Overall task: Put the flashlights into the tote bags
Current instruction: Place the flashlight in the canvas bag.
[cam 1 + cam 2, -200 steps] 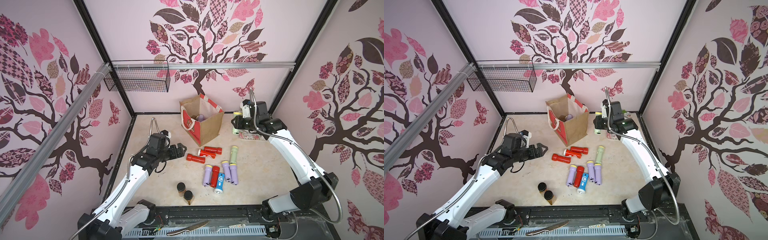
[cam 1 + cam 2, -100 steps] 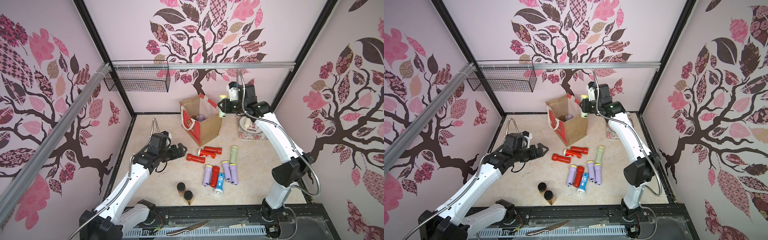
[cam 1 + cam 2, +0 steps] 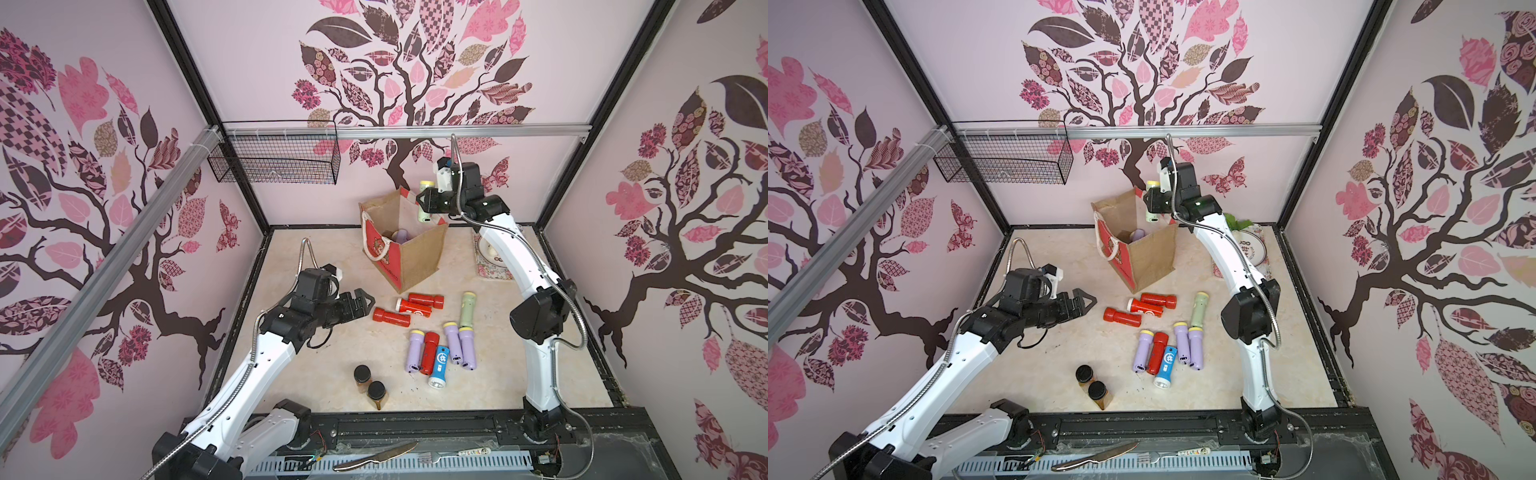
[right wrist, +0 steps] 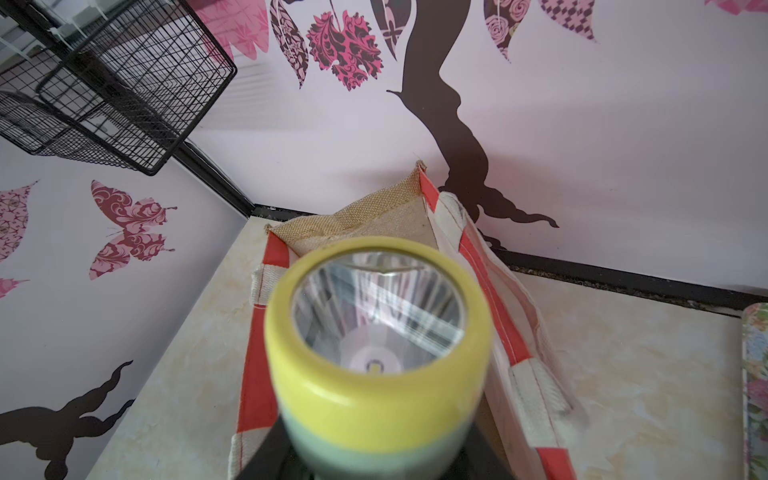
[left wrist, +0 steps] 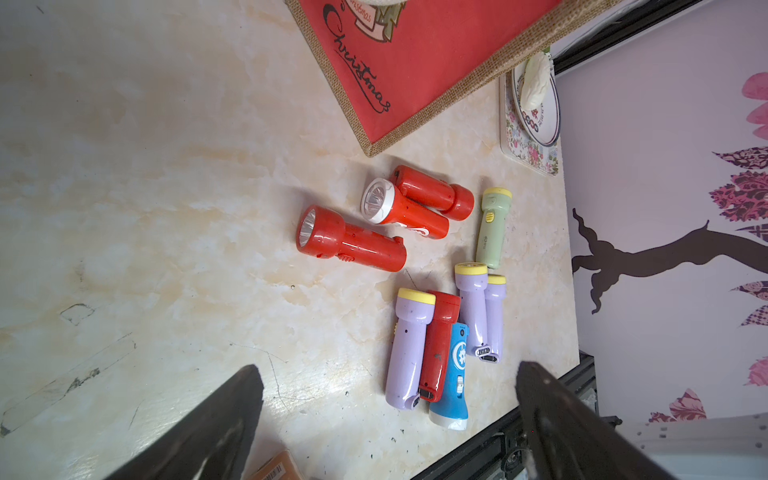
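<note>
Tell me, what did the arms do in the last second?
The right gripper, shut on a pale green flashlight, swung from near the plate up and across to hang over the open mouth of the tote bag. Nothing was grabbed or released. The left gripper stayed open in place, and the nine flashlights on the table did not move.

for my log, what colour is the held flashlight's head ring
Yellow; the flashlight shows best in the right wrist view.

Right arm stretches up toward 11 o'clock, right gripper (image 3: 424, 203) clamped across a pale green flashlight (image 3: 424, 216). Left arm reaches low toward 1 o'clock, left gripper (image 3: 362, 301) spread wide and empty, pointing at 3 o'clock.
</note>
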